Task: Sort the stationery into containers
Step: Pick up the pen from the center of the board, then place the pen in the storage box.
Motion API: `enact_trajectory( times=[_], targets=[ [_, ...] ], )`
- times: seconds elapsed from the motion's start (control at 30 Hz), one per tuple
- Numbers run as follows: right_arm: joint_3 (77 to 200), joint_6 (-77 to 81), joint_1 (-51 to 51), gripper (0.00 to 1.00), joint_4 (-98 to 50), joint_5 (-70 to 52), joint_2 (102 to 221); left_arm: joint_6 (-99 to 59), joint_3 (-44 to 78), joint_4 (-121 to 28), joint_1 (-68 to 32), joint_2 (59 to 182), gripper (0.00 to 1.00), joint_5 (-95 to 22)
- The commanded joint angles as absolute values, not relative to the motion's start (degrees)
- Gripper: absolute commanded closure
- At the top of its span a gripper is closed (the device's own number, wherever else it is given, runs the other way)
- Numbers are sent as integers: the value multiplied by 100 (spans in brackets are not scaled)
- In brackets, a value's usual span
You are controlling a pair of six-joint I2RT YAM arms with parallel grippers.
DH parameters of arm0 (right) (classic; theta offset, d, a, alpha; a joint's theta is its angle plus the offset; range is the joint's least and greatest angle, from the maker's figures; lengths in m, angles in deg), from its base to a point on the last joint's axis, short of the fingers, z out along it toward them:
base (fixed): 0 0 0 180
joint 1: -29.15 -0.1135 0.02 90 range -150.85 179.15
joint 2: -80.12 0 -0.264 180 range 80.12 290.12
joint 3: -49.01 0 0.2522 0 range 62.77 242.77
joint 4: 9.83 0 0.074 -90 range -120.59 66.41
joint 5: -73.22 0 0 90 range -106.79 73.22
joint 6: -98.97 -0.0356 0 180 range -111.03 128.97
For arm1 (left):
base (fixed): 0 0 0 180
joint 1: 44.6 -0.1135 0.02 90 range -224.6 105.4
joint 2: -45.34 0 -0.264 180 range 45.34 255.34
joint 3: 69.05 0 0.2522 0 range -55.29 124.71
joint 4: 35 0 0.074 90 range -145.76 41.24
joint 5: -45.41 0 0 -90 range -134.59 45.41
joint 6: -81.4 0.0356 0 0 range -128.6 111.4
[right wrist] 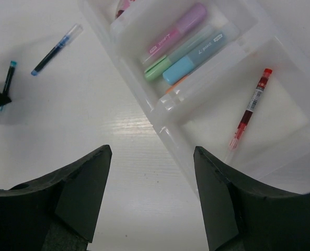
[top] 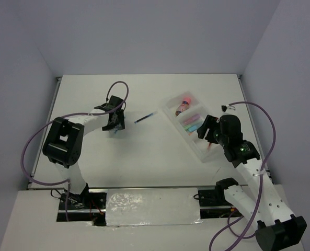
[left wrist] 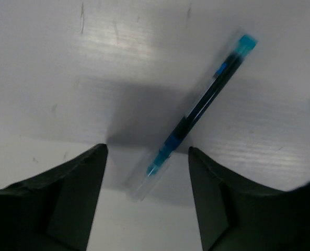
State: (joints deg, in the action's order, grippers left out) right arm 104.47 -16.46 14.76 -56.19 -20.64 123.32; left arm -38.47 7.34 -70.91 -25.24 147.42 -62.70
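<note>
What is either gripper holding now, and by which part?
Nothing. The left gripper straddles the teal-tipped pen lying on the table, jaws open; the right gripper hangs open by the tray.

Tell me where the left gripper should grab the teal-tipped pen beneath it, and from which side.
Take the pen at mid-barrel, from straight above: it lies flat on the table, slanted under the open left gripper. Turning the wrist to close across the thin barrel would probably help.

The left fingers (left wrist: pixel 76 198) point mostly downward, the right fingers (right wrist: pixel 79 193) slant well off to the side, and both pairs stand spread well apart.
</note>
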Motion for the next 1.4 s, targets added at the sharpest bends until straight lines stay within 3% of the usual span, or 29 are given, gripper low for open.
enact_trajectory(
  times=[0.0,0.03,0.07,0.13,0.2,0.23,0.27,0.3,0.5,0.6,0.73,1.0,1.2,1.37],
  targets=[
    [10733,-1502,1421,28,-5690,-1802,12169,-3541,1045,-6713,-2535,15053,28,-6059],
    [10733,-1502,1412,28,-5699,-1793,12160,-3558,1115,-6800,-2535,15116,35,-6076],
    [10742,-1502,1421,28,-5725,-1784,12151,-3567,1133,-6827,-2535,15168,47,-6076],
    [10751,-1467,1412,28,-5734,-1810,12107,-3610,1046,-6836,-2535,15230,53,-6128],
    [10821,-1432,1412,28,-5839,-1994,12125,-3628,932,-6871,-2535,15274,68,-6199],
    [10847,-1414,1412,28,-5875,-2030,12125,-3681,896,-6941,-2544,15283,76,-6190],
    [10900,-1397,1412,28,-5927,-2021,12125,-3707,766,-6985,-2544,15214,94,-6155],
    [10935,-1379,1412,28,-5945,-2004,12099,-3794,677,-6986,-2544,15143,100,-6077],
    [11129,-1397,1412,27,-6103,-1907,11835,-4330,-8,-6959,-2421,13581,100,-5839],
    [11138,-1388,1412,27,-6086,-1933,11695,-4621,-123,-6593,-1746,12543,100,-5865],
    [11199,-1598,1421,27,-6348,-2686,11607,-4745,43,-5599,-234,12075,100,-5586],
    [12023,-2038,1429,27,-7183,-3779,10684,-4156,1720,-4218,1093,13908,100,-4740],
    [12394,-1889,1421,26,-7517,-3753,10560,-4278,3618,-4051,1306,15701,100,-4530],
    [12465,-1731,1430,26,-7562,-3691,10473,-4402,4366,-3769,1420,16609,100,-4371]
  ],
)
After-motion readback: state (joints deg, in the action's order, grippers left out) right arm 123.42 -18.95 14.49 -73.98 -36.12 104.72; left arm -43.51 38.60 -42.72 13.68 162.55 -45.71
